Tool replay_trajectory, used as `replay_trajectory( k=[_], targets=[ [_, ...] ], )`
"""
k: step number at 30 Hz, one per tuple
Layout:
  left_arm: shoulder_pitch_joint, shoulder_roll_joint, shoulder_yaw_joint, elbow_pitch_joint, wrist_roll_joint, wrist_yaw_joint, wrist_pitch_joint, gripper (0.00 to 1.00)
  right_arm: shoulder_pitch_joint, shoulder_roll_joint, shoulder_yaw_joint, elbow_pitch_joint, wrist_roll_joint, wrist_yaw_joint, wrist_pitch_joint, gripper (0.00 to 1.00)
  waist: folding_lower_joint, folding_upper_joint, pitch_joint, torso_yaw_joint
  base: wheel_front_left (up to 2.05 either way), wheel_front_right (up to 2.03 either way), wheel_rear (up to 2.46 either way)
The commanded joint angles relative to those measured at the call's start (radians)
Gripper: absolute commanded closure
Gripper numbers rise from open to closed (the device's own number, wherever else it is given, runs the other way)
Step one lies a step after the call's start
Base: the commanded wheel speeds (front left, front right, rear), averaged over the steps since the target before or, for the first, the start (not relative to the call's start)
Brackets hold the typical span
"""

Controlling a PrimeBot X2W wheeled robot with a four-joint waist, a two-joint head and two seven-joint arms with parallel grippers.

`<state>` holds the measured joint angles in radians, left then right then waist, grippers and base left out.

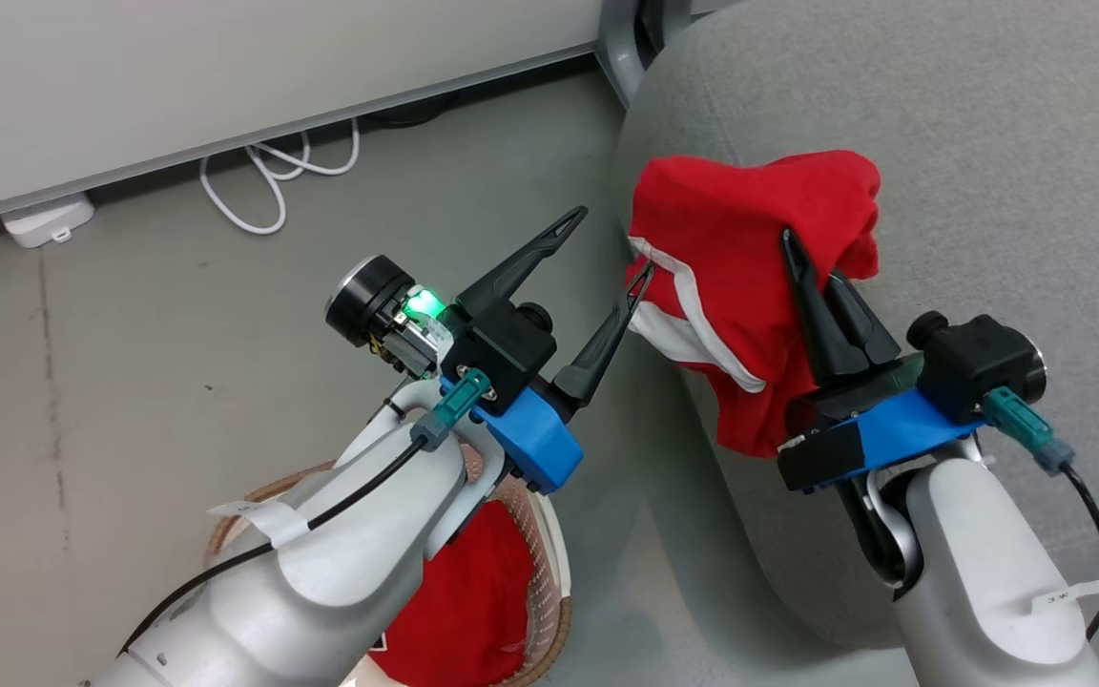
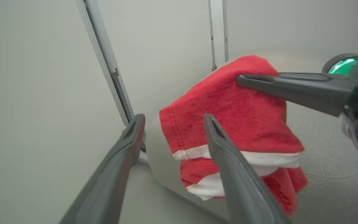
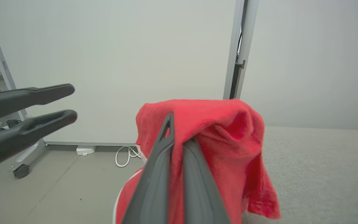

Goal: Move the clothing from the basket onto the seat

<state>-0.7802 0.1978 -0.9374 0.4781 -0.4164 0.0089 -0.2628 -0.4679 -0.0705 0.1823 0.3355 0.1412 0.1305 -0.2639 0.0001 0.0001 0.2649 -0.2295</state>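
One red piece of clothing (image 1: 740, 248) with white trim hangs bunched over the rounded edge of the grey seat (image 1: 988, 143). My right gripper (image 1: 809, 258) is shut on it, and the fabric drapes over the right finger only. My left gripper (image 1: 611, 243) stands open just left of it, one fingertip at the white trim and nothing between its fingers (image 2: 228, 161). In the left wrist view the clothing (image 2: 238, 109) sits right of the gap. A second red piece (image 1: 473, 601) lies in the basket (image 1: 559, 611) at the bottom, partly hidden by my left forearm.
Grey floor lies between the basket and the seat. A looped white cable (image 1: 273, 181) and a small white box (image 1: 46, 221) lie along the wall base at the back. A metal post with a caster (image 3: 21, 171) stands at the left in the right wrist view.
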Motion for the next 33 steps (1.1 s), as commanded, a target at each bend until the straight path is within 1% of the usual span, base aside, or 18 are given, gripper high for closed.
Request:
replay_trajectory(
  k=[1, 6, 11, 15, 20, 27, 30, 33],
  targets=[
    [0.007, 0.009, -0.001, 0.000, 0.005, -0.001, -0.003, 0.00, 0.016, 0.002, -0.014, -0.013, -0.006, 0.001, -0.001, 1.00, -0.0001, -0.0001, 0.016, -0.034, 0.00, 0.00, 0.00],
    [0.003, 0.010, -0.016, 0.006, 0.011, -0.008, -0.002, 0.00, 0.054, 0.005, -0.066, -0.053, -0.010, 0.001, -0.001, 1.00, -0.0001, -0.0001, 0.029, -0.082, 0.00, 0.00, 0.00],
    [-0.002, 0.005, -0.031, 0.010, 0.013, -0.014, 0.002, 0.00, 0.091, 0.009, -0.111, -0.087, -0.011, 0.001, -0.001, 1.00, -0.0001, -0.0001, 0.043, -0.116, 0.00, 0.00, 0.00],
    [-0.014, 0.004, -0.038, 0.015, 0.013, -0.017, 0.003, 0.00, 0.121, 0.014, -0.133, -0.114, -0.011, 0.001, -0.001, 1.00, -0.0001, -0.0001, 0.052, -0.133, 0.00, 0.00, 0.00],
    [-0.021, 0.005, -0.042, 0.016, 0.010, -0.015, 0.003, 0.00, 0.128, 0.017, -0.140, -0.124, -0.007, 0.001, -0.001, 1.00, -0.0001, -0.0001, 0.057, -0.136, 0.00, 0.00, 0.00],
    [-0.044, 0.009, -0.047, -0.001, 0.016, -0.010, 0.009, 0.00, 0.060, 0.018, -0.164, -0.163, -0.001, 0.001, -0.001, 1.00, -0.0001, -0.0001, 0.090, -0.125, 0.00, 0.00, 0.00],
    [-0.063, 0.013, -0.046, -0.016, 0.024, -0.007, 0.014, 0.00, 0.003, 0.017, -0.186, -0.182, 0.004, 0.001, -0.001, 1.00, -0.0001, -0.0001, 0.129, -0.116, 0.00, 0.00, 0.00],
    [-0.089, 0.015, -0.052, -0.029, 0.036, -0.005, 0.021, 0.00, -0.077, 0.007, -0.230, -0.202, 0.008, 0.001, -0.001, 1.00, -0.0001, -0.0001, 0.180, -0.103, 0.00, 0.00, 0.00]
  ],
)
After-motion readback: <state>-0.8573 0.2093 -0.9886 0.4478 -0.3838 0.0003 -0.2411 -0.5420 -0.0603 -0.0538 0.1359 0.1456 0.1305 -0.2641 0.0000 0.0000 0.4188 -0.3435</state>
